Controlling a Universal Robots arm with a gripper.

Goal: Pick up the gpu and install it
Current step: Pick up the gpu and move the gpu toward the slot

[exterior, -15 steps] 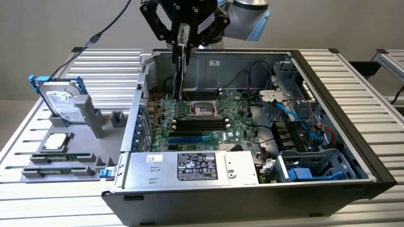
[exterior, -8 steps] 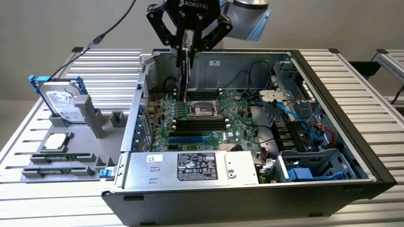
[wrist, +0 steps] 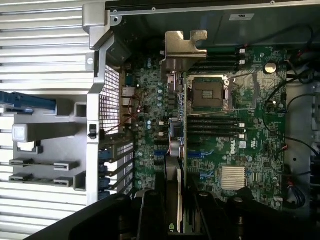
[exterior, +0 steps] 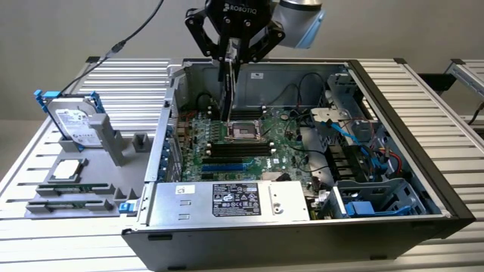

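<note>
My gripper (exterior: 230, 56) hangs above the open computer case (exterior: 170, 113) and is shut on the gpu (exterior: 225, 90). The card hangs on edge as a thin dark strip reaching down toward the green motherboard (exterior: 284, 147), just beside the CPU socket (exterior: 243, 130). In the wrist view the gpu (wrist: 173, 160) runs edge-on away from my gripper (wrist: 176, 205), and its silvery end bracket (wrist: 182, 47) stands near the case's rear wall. The black fingers (wrist: 150, 212) press on both sides of the card. Blue expansion slots (exterior: 223, 167) lie on the board below.
A grey parts holder (exterior: 124, 150) in the exterior view's left carries a silver hard drive with blue rails (exterior: 74, 122), a CPU chip (exterior: 67, 169) and memory sticks (exterior: 72, 190). The power supply (exterior: 226, 201), drive cage (exterior: 378, 198) and loose cables (exterior: 340, 133) crowd the case.
</note>
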